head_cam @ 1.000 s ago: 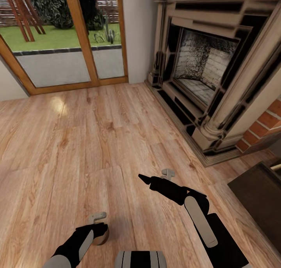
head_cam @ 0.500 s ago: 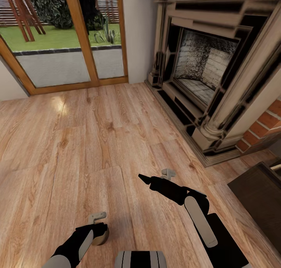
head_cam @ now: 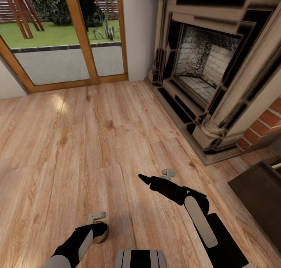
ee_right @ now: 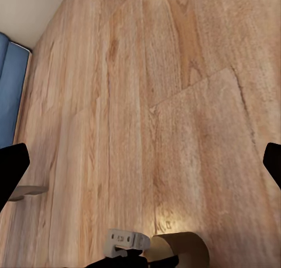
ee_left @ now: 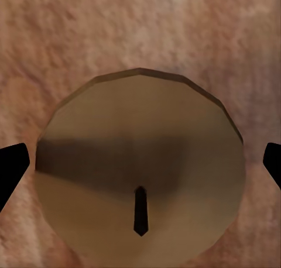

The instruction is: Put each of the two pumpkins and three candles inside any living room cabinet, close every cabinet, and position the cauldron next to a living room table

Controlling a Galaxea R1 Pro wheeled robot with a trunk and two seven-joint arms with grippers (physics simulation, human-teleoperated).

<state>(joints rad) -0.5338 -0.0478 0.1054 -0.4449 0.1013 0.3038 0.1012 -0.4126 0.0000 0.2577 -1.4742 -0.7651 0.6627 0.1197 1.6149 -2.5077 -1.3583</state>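
Observation:
One beige-tan candle, a flat round top with a short dark wick, sits between the fingers of my left gripper. The black fingertips stand wide on either side of it, with narrow gaps showing. In the head view the left gripper points down near the floor, and the candle peeks out beside it. The candle also appears low in the right wrist view. My right gripper reaches forward over the floor, open and with nothing between its fingers.
A beige stone fireplace with a raised hearth fills the right. Glass patio doors with wooden frames stand at the back. A dark brown flat-topped piece of furniture juts in at the lower right. Wooden floor lies ahead.
The whole head view has shifted slightly, so the camera moved. Both arms and the candle hold the same pose.

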